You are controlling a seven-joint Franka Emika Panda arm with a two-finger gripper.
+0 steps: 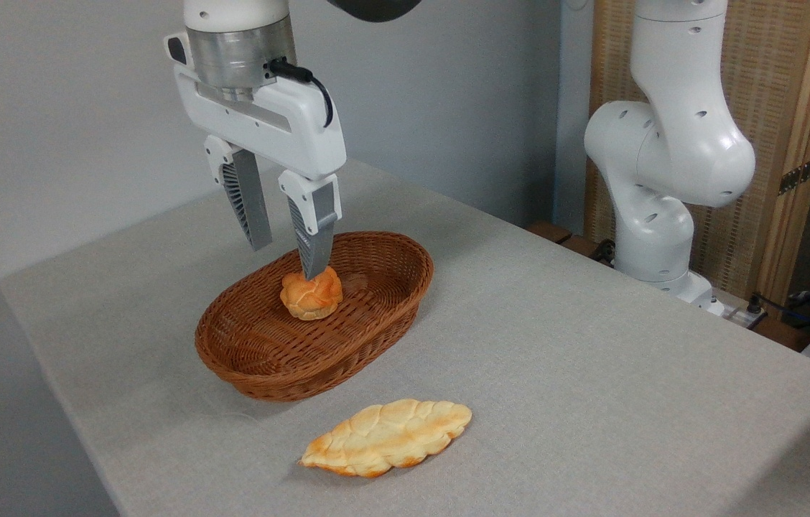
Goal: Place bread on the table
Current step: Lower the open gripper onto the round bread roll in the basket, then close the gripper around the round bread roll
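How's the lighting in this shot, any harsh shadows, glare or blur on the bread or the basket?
Fixed camera view: soft, even light; only faint shadows on the light grey cloth table beside the brown oval wicker basket and the long flat pale golden loaf. No glare on the small round golden-orange bun, and it looks sharp. The open claw above it shows no motion blur.

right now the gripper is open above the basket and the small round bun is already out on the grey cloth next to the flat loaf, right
Not quite. The camera view shows the bun still inside the basket, not on the cloth. The rest holds: the gripper is open above the basket, and the flat loaf lies on the table.
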